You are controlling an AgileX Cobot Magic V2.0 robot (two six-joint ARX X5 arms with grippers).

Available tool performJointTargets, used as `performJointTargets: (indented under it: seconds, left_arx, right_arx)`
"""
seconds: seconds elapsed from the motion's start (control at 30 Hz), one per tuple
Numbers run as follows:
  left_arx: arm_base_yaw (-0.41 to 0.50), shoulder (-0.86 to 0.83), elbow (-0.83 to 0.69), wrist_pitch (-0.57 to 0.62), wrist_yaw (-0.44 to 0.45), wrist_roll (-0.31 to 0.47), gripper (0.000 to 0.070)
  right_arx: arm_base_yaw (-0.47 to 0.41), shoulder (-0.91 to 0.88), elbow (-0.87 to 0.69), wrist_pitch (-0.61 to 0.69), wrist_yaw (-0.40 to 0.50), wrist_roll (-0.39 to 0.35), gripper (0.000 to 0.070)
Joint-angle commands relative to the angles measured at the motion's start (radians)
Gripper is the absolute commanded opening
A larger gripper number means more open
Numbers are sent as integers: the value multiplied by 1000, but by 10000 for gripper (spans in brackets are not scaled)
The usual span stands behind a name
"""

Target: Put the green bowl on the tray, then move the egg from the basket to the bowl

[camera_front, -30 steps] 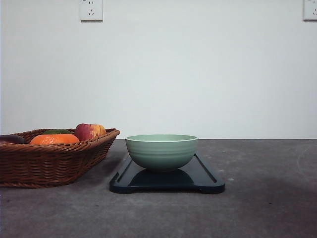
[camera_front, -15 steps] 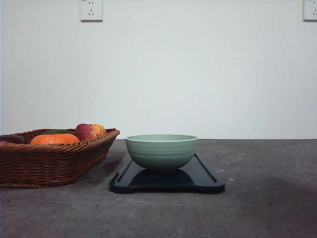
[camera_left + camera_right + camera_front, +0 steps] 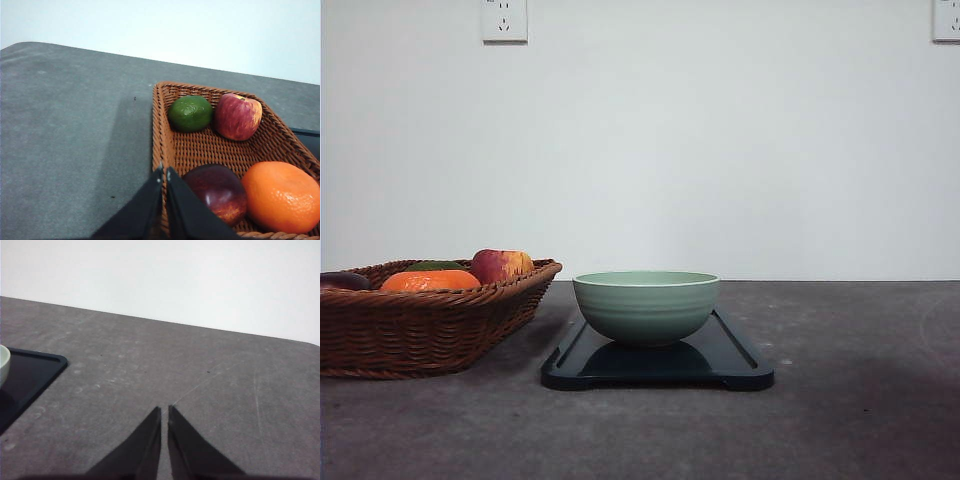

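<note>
Green bowl (image 3: 646, 306) seated upright on the tray (image 3: 735, 358), with the basket (image 3: 425, 325) beside the tray on the left.

From the front, the bowl's outer wall and rim are seen, while the basket's contents are largely hidden by its woven wall; an apple (image 3: 501, 265) and an orange fruit (image 3: 430, 280) rise above the rim. In the left wrist view the basket interior is laid open: a green fruit (image 3: 190, 113), the apple, a dark red fruit (image 3: 219, 191) and the orange fruit are seen, but no egg can be made out. The left gripper (image 3: 164, 172) is held above the basket's near rim, fingers pressed together. In the right wrist view the right gripper (image 3: 164, 412), fingers likewise together, is seen over bare table (image 3: 200, 385), well apart from the tray corner and bowl edge.
</note>
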Motion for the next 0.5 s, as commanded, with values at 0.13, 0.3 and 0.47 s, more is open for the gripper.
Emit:
performJointTargets:
  seconds: [0.13, 0.3, 0.47]
  left_arx:
    - [3, -2, -19, 10, -2, -1, 0]
    - [3, -2, -19, 10, -2, -1, 0]
    - [3, -2, -19, 10, -2, -1, 0]
  right_arx:
    - [0, 1, -4, 11, 0, -1, 17]
    - [0, 1, -4, 11, 0, -1, 17]
    - [0, 1, -4, 11, 0, -1, 17]
